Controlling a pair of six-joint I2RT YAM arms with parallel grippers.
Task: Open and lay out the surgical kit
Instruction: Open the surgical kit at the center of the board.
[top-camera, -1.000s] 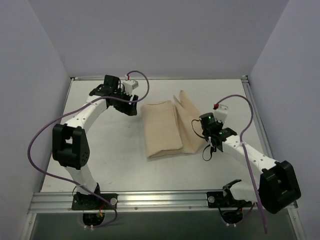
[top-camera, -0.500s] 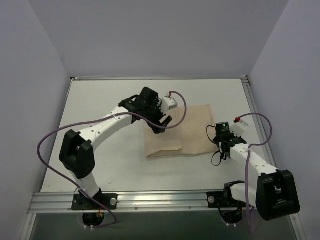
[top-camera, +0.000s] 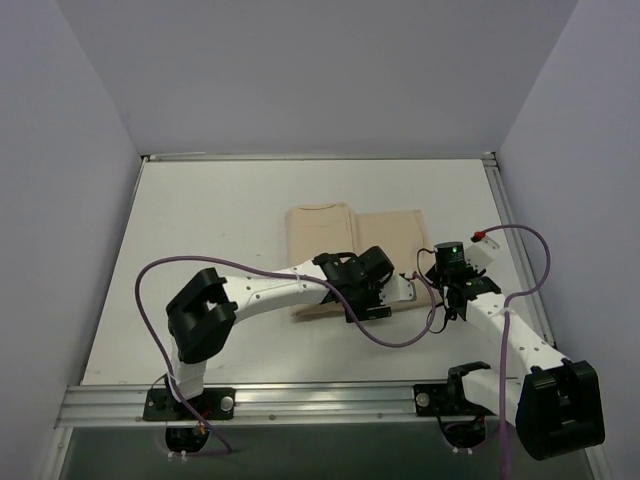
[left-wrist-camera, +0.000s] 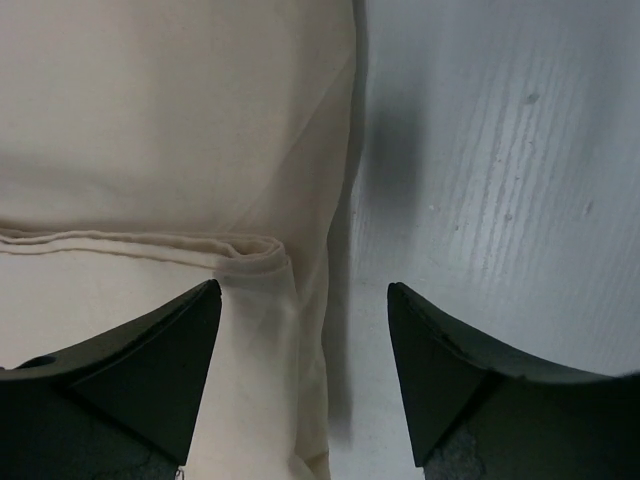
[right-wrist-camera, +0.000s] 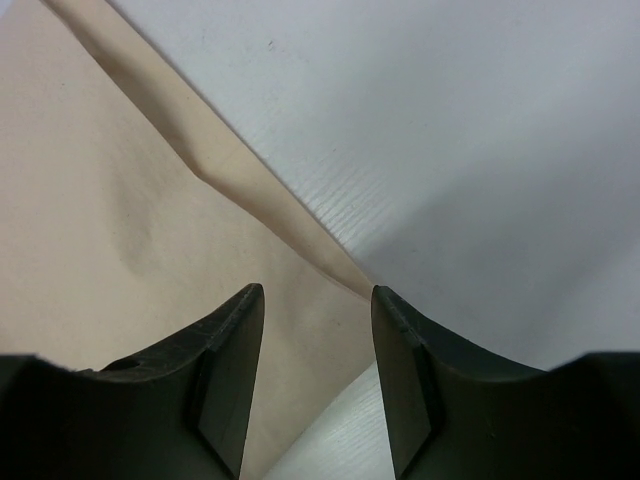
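Note:
The surgical kit shows only as its beige cloth wrap (top-camera: 335, 245), a folded bundle with one flap spread flat to the right (top-camera: 392, 245). My left gripper (top-camera: 368, 292) reaches across to the bundle's near right edge. In the left wrist view it (left-wrist-camera: 303, 287) is open, straddling the cloth's edge (left-wrist-camera: 300, 330) with a folded hem (left-wrist-camera: 150, 245) just ahead. My right gripper (top-camera: 441, 280) hovers at the flap's near right corner. In the right wrist view it (right-wrist-camera: 316, 291) is open, and the cloth corner (right-wrist-camera: 300, 330) lies flat below the jaws, not pinched.
The white table (top-camera: 200, 230) is walled by grey panels, with a metal rail (top-camera: 300, 398) along the near edge. The left arm's purple cable (top-camera: 400, 340) loops between the two grippers. The arms stand close together near the cloth's front right.
The left arm swung from the back left across the bundle to its near right edge. The raised flap now lies flat to the right, and the right gripper has let go and opened.

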